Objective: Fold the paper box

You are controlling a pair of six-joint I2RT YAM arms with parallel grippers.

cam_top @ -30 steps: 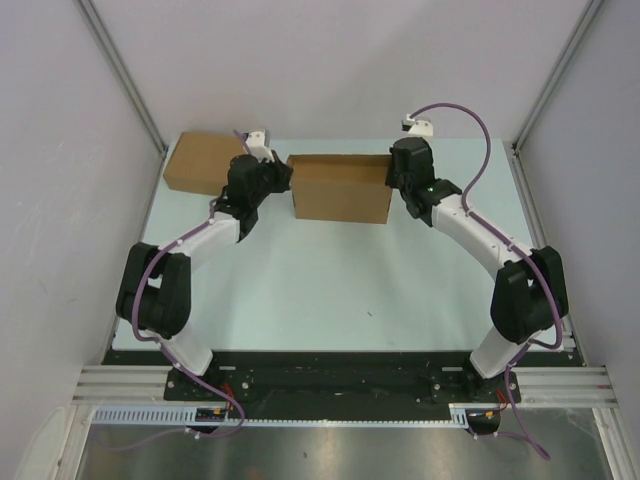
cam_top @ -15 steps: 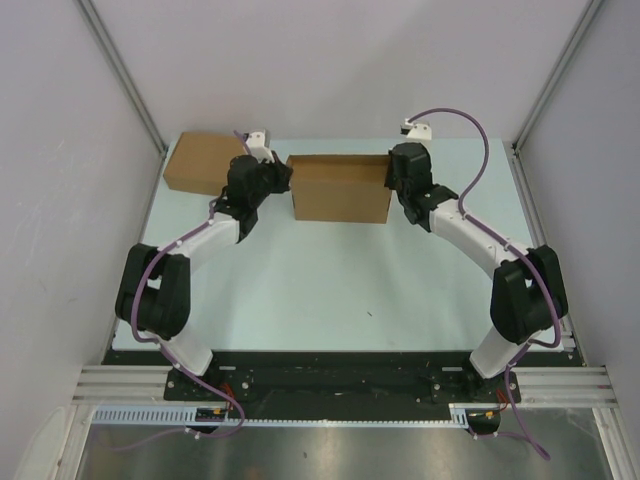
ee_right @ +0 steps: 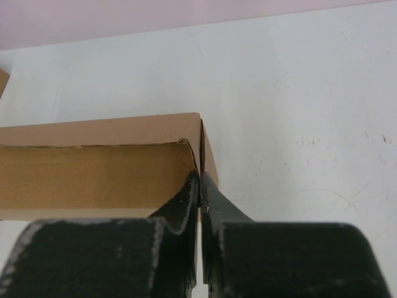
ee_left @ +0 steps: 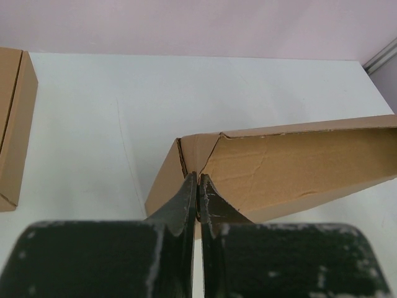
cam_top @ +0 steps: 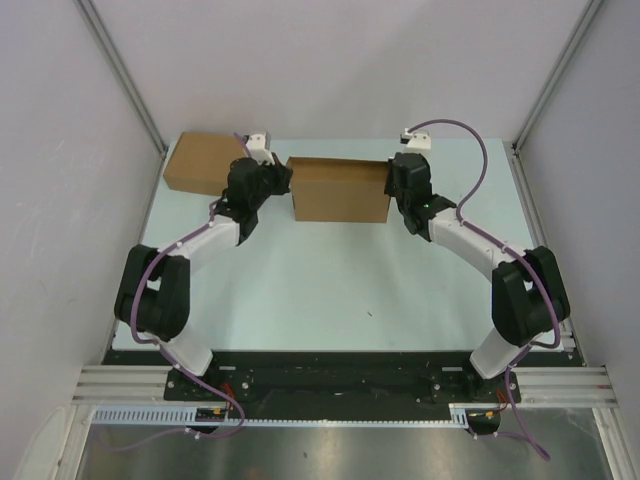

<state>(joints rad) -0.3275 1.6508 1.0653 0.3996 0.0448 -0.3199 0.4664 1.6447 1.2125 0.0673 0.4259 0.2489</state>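
The paper box (cam_top: 340, 190) is a brown cardboard box standing open-topped at the back middle of the table, and it also fills the left wrist view (ee_left: 298, 167) and the right wrist view (ee_right: 93, 167). My left gripper (cam_top: 283, 180) is shut on the box's left end wall, its fingertips pinched together on the cardboard edge (ee_left: 198, 180). At the other end, my right gripper (cam_top: 392, 180) is shut on the right end wall (ee_right: 200, 177). The box's inner side walls show between the two ends.
A second, closed brown cardboard box (cam_top: 200, 163) lies at the back left corner, just left of my left wrist, and its edge shows in the left wrist view (ee_left: 12, 124). Grey walls and metal frame posts (cam_top: 125, 75) border the table (cam_top: 330, 290).
My right wrist and forearm have shifted slightly left and lower at the box's right end. The box and my left arm have hardly moved. Both grips are unchanged.
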